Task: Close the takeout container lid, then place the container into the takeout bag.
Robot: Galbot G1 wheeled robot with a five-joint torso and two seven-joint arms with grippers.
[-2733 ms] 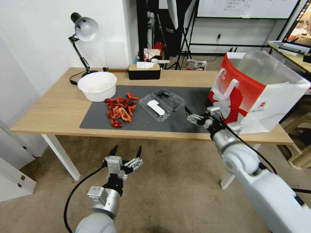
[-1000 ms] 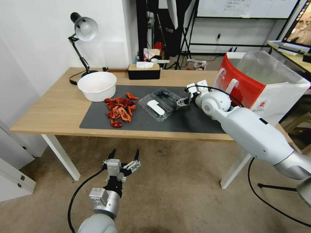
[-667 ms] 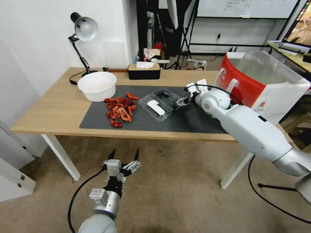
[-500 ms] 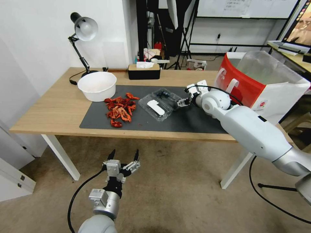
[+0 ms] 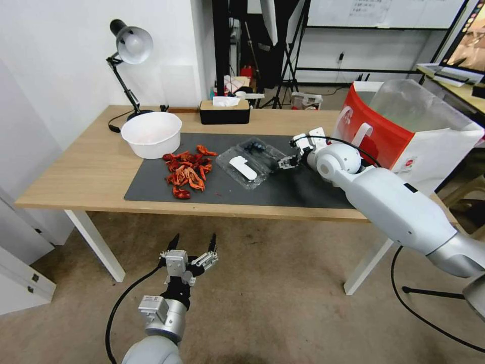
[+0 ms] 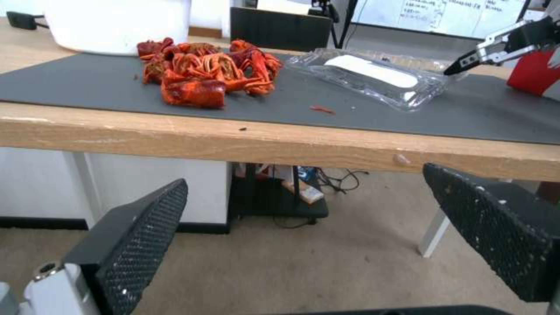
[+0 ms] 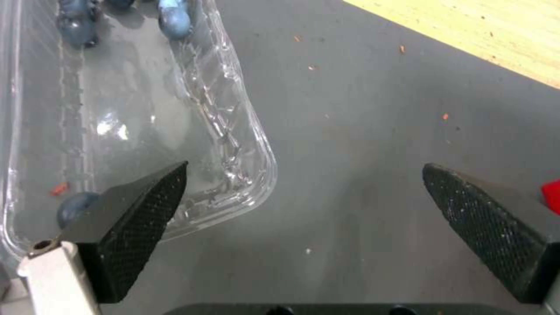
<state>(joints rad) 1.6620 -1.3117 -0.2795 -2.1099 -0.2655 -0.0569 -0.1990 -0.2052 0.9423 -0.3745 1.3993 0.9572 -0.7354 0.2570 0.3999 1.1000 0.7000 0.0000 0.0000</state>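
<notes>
The takeout container (image 5: 250, 161) lies open on the dark mat, both clear halves flat. One half holds a white oblong piece, the other dark berries (image 7: 169, 19). I cannot tell which half is the lid. My right gripper (image 5: 284, 162) is open at the right corner of the berry half. In the right wrist view (image 7: 304, 167) one finger (image 7: 134, 223) hangs over the clear rim (image 7: 239, 131) and the other over bare mat. The red-and-white takeout bag (image 5: 404, 136) stands upright at the table's right end. My left gripper (image 5: 194, 248) waits open below the table's front edge, empty (image 6: 303, 175).
A pile of red crayfish (image 5: 187, 169) lies left of the container, with a white bowl (image 5: 151, 134) behind it. A black tissue box (image 5: 225, 112) and a desk lamp (image 5: 129, 50) stand at the back. Bare mat (image 5: 303, 187) stretches between the container and the bag.
My right arm swung from the table's front edge up over the mat to the container's right corner, then edged slightly right. The left arm stayed put.
</notes>
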